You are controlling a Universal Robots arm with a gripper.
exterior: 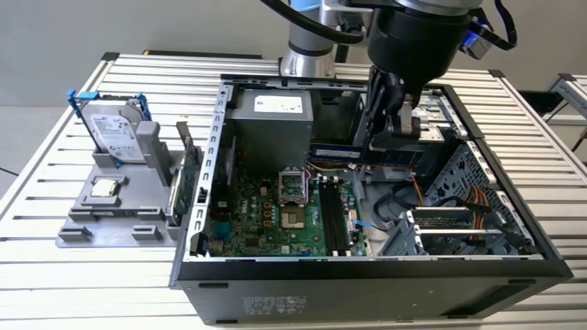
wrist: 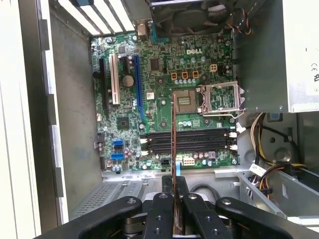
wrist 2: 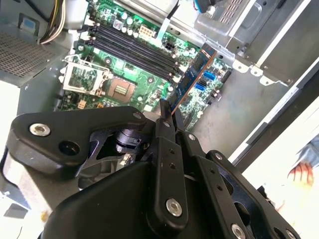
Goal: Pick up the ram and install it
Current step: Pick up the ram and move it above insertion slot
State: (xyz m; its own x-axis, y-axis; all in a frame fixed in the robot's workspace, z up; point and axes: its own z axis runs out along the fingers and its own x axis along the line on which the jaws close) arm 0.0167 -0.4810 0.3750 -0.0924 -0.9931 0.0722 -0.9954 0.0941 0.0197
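Observation:
My gripper (exterior: 385, 146) hangs over the open computer case (exterior: 367, 268), shut on the ram (exterior: 335, 152), a dark blue-green stick that juts out towards the exterior view's left, above the motherboard. The ram (wrist 2: 195, 78) reaches out from the fingertips (wrist 2: 166, 110) in the second wrist view. In the first wrist view the ram (wrist: 173, 144) is edge-on, a thin line crossing the black memory slots (wrist: 184, 141). Those slots (exterior: 332, 220) lie on the green motherboard (exterior: 266, 220) below and nearer the front than the held stick. The ram is clear of the board.
A grey power supply (exterior: 271, 120) and the bare CPU socket (exterior: 291, 185) sit beside the slots. Cables and a drive cage (exterior: 458, 220) fill the case's right side. Outside, a grey stand (exterior: 119, 206) holds a hard drive (exterior: 117, 134) and a green card (exterior: 188, 182). A hand (wrist 2: 301, 172) is nearby.

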